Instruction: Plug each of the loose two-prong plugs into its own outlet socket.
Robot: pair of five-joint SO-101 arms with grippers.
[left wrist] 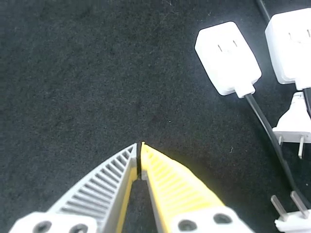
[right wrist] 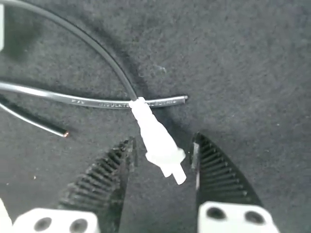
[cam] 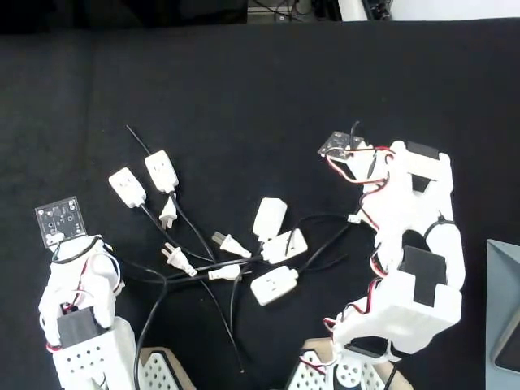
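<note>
Right fingers [right wrist: 216,170] stand open and empty on either side of a white plug [right wrist: 156,138] lying on the black counter [right wrist: 243,58], so they should close squarely on its body, clear of prongs and cord [right wrist: 97,48], while the left fingers [left wrist: 165,179] rest shut, holding nothing, near a white socket [left wrist: 227,58].

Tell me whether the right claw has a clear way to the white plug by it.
Probably yes: the right claw is open, the plug lies on the table between its fingers, and nothing covers it; its black cord trails away.
</note>
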